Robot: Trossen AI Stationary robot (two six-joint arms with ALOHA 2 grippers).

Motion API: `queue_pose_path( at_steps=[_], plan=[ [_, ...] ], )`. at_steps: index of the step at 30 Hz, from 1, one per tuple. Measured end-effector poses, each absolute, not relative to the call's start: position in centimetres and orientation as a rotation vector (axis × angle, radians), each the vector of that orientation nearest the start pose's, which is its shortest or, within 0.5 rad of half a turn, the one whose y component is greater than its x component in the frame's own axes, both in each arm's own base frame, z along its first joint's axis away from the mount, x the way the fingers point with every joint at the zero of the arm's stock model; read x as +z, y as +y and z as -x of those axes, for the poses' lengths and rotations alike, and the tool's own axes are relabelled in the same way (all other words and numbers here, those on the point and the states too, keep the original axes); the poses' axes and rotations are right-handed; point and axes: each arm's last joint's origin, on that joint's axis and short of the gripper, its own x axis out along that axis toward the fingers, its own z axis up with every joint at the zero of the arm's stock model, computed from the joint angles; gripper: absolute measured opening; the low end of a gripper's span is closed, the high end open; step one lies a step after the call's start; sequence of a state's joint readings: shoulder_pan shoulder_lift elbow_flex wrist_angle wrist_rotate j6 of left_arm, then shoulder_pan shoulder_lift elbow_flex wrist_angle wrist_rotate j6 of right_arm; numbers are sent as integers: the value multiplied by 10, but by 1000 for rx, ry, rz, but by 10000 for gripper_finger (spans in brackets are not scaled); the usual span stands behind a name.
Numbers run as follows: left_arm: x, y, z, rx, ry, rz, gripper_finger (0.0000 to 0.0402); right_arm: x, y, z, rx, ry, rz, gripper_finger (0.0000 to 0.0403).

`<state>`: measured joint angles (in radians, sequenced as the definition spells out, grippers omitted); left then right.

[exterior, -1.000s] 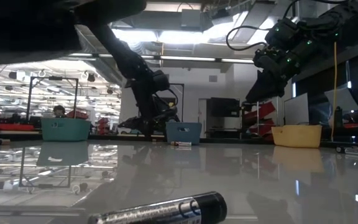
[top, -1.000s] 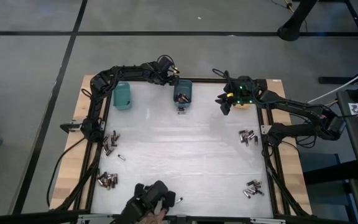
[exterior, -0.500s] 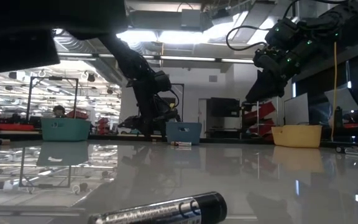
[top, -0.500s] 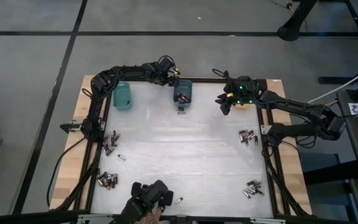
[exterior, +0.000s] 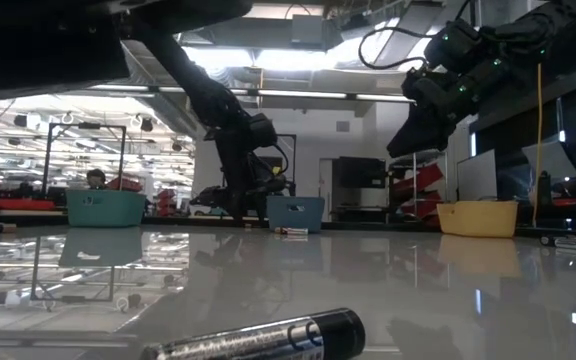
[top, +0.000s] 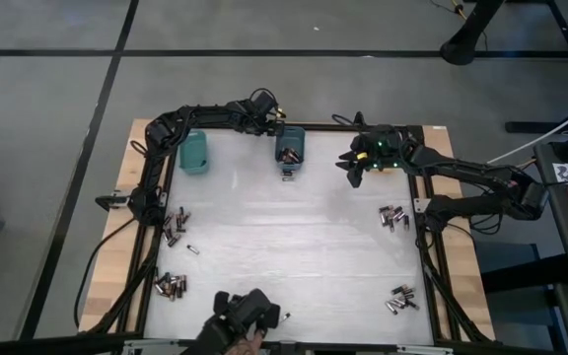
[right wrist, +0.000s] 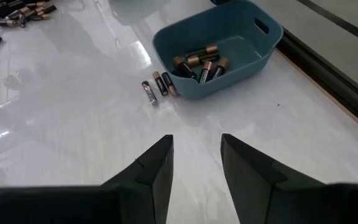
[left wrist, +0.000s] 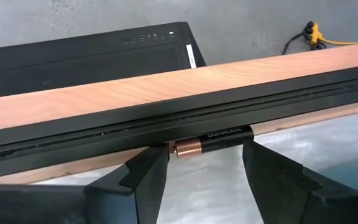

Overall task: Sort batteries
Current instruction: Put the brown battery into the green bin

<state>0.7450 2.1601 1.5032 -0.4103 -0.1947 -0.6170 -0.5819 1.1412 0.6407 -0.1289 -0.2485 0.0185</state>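
Lying loose on the bench (top: 294, 227), the batteries sit in small heaps: two down its left side (top: 174, 225) (top: 169, 286), two down its right (top: 393, 216) (top: 400, 299). Near the middle at the back, the left gripper (left wrist: 204, 165) stands with jaws parted around a single battery (left wrist: 213, 140) against the black rail (left wrist: 179, 118), not yet pinching it. Such cells look hard, smooth and round, likely to roll or slip, so a grip across the middle of the barrel seems safest. More batteries lie in and just beside the blue bin (right wrist: 219, 53). Further right, the right gripper (right wrist: 194, 165) hovers above the bench, jaws apart and empty.
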Motion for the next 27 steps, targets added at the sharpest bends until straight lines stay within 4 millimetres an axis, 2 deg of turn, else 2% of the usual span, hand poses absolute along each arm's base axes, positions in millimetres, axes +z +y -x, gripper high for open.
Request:
queue_pose_path(
  at_steps=[11,15,20,27],
  plan=[
    [135,302,-319,1177,859,758,198,222,-121,-197,-327,578,-274,136],
    [136,298,-326,1052,885,706,198,222,-121,-197,-320,577,-275,136],
    [139,296,-332,984,886,687,198,222,-121,-197,-320,577,-275,136],
    [139,290,-331,863,991,629,198,222,-121,-197,-320,578,-275,136]
  ],
)
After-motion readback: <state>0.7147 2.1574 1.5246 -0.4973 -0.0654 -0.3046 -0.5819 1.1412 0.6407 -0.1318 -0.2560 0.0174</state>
